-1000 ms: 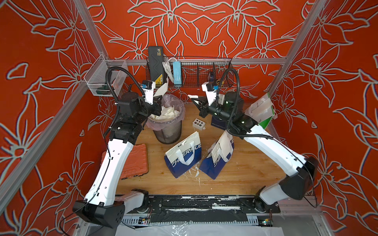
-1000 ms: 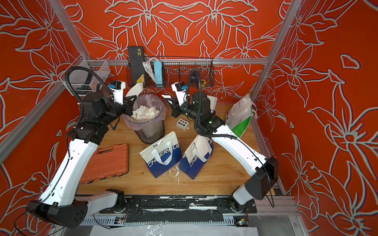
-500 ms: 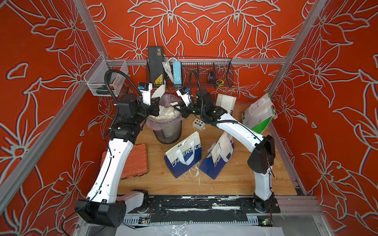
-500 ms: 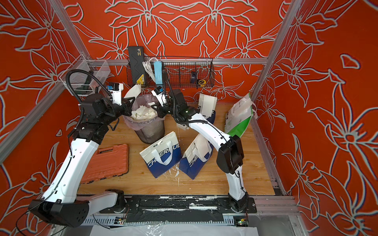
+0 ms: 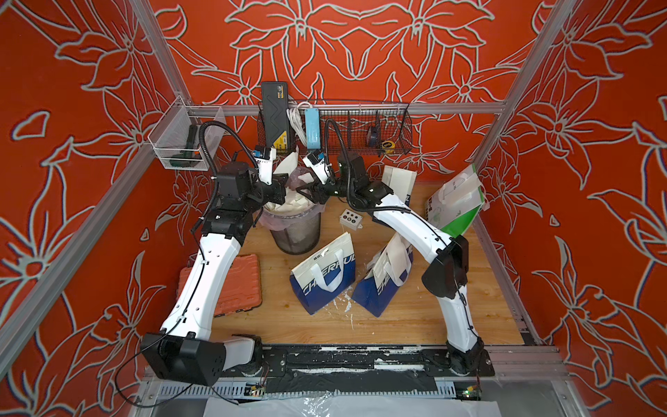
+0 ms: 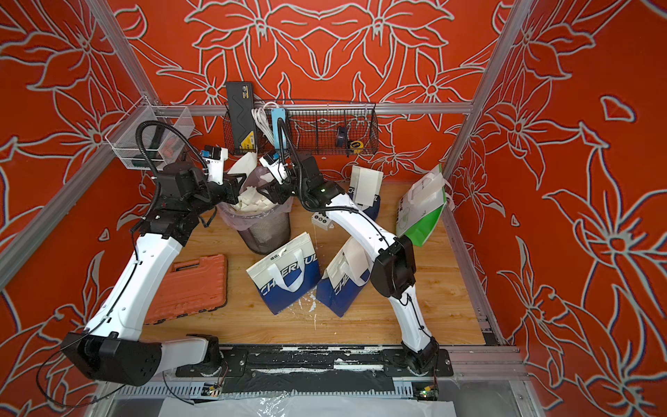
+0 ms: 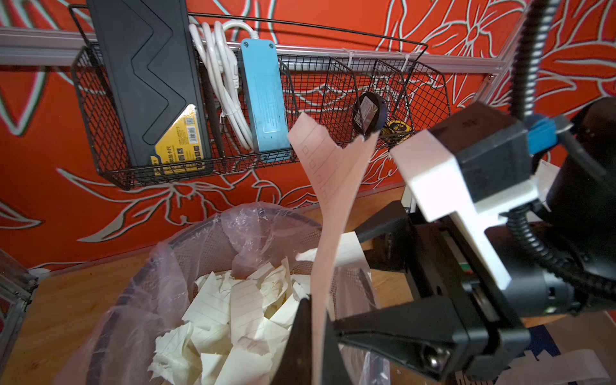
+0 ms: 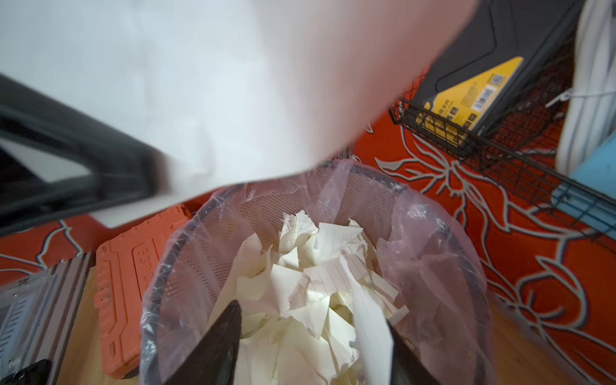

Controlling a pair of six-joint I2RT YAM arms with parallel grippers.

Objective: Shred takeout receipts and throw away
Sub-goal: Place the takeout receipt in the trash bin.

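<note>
Two bags [image 5: 317, 289] [image 5: 375, 294] read CHERRUL; left tool [image 7: 315, 320] pinches a lined receipt [image 7: 333, 186].

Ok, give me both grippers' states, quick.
Left gripper: closed, pinching a receipt strip.
Right gripper: open above the bin, with a torn piece loose by one finger.

You've got left arm [image 5: 213, 274], right arm [image 5: 408, 224]: white shells | black joints [image 5: 447, 267] | ribbed black cables [image 5: 205, 144] | white wrist mounts [image 7: 443, 186], blue connectors [image 7: 541, 131]
</note>
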